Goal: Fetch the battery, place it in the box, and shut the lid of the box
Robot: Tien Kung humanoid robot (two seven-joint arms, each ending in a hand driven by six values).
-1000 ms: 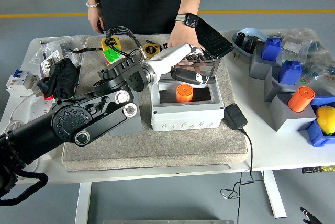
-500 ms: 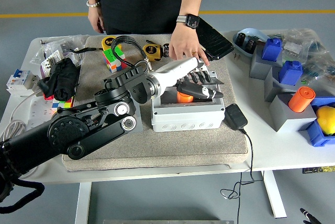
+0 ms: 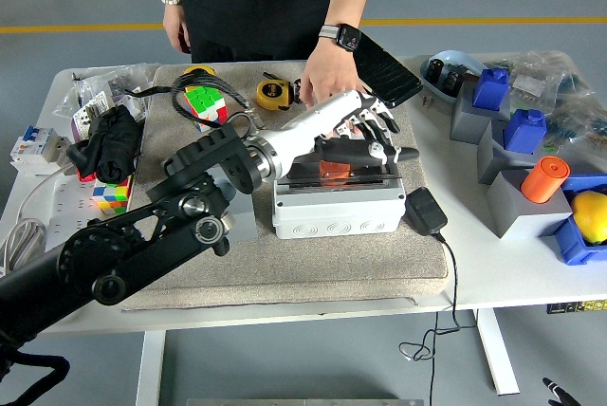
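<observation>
Pressing down with curled fingers, the left hand (image 3: 365,140) is now pushing on the clear lid (image 3: 346,167), which a second ago was standing open and is now lying nearly shut over the grey box (image 3: 332,205) near the table's (image 3: 474,273) middle. Inside, the orange battery (image 3: 332,170) is showing through the lid, so only final latching seems left.

Counted on the table: one grey box (image 3: 332,209) with one orange battery (image 3: 334,170) under its lid; a second orange battery (image 3: 544,178) at right; three grey blocks (image 3: 520,210); two blue blocks (image 3: 491,88); one yellow ball (image 3: 590,215); two puzzle cubes (image 3: 204,104); two yellow tape measures (image 3: 272,94); one black charger (image 3: 427,211)
</observation>
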